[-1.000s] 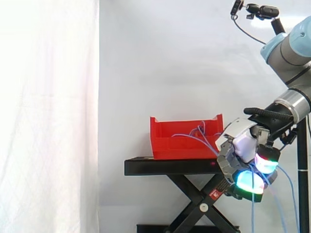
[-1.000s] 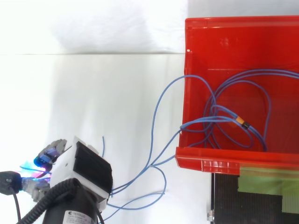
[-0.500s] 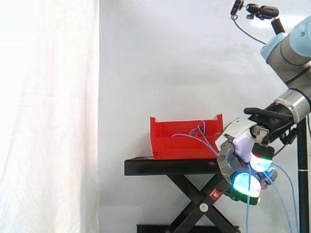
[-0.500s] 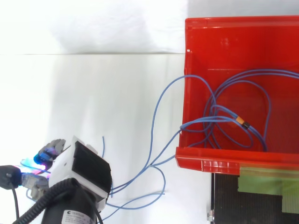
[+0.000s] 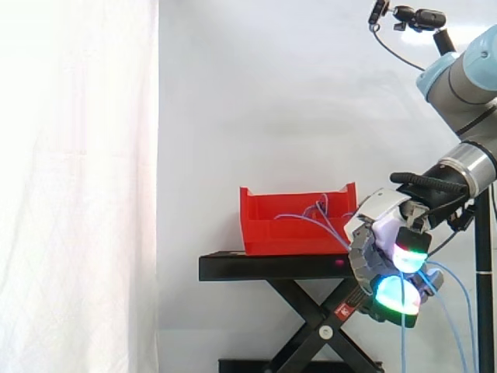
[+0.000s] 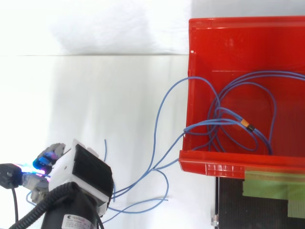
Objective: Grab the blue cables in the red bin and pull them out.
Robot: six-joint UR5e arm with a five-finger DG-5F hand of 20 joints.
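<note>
The red bin (image 5: 295, 233) stands on a black stand (image 5: 264, 266), and its front rim (image 6: 224, 164) shows from above. Thin blue cables (image 6: 214, 122) lie looped inside it, and several strands run over the near wall and out to my hand (image 5: 386, 237). The hand hangs right of the stand's edge, below the bin's floor. Its fingers are curled round the strands, with pads (image 5: 396, 294) glowing green and cyan. More cable (image 5: 466, 311) droops from the hand towards the floor. From above, the hand (image 6: 78, 167) is at the lower left, well clear of the bin.
The scissor legs of the stand (image 5: 311, 326) cross just left of and below the hand. A white curtain (image 5: 78, 186) hangs behind and to the left. Green tape (image 6: 274, 183) sits on the stand beside the bin. A camera mount (image 5: 411, 17) is at the top right.
The hand has stayed in place, its glowing pads shifting a little. The loose cable loop under the bin's corner has not moved. The bin is still.
</note>
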